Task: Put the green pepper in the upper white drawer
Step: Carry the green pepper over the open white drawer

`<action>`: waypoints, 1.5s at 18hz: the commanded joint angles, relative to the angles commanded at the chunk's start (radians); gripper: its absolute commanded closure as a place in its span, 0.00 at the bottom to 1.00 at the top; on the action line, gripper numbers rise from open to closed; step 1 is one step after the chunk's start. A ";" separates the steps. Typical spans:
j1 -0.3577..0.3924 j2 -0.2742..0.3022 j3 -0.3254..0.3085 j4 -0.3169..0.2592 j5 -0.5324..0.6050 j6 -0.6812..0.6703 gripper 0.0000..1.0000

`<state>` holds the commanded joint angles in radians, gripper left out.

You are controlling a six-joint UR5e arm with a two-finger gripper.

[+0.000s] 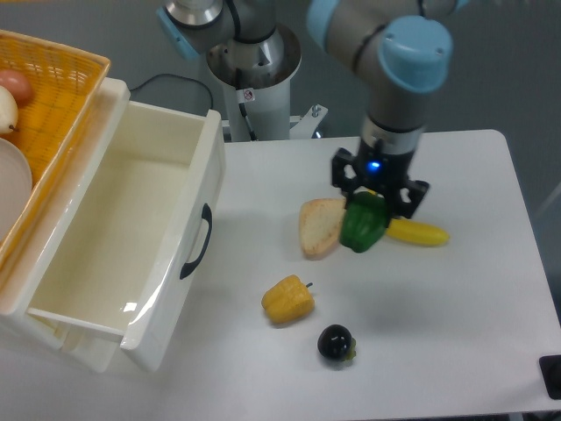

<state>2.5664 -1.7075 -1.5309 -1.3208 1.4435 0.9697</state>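
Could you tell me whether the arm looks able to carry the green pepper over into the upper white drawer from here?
Probably yes: the gripper holds the green pepper above the table, and the upper white drawer stands open.

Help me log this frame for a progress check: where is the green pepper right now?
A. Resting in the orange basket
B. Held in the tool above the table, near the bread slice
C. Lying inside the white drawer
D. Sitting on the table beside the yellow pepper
B. The green pepper sits clamped in the tool, next to the bread slice and far from the open upper white drawer, which has nothing in it.
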 joint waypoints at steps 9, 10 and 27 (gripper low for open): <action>-0.061 0.118 -0.002 -0.078 -0.156 -0.219 0.55; -0.081 0.121 0.000 -0.087 -0.156 -0.238 0.55; -0.296 0.098 -0.003 -0.089 -0.181 -0.388 0.55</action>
<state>2.2703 -1.6091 -1.5340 -1.4097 1.2625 0.5814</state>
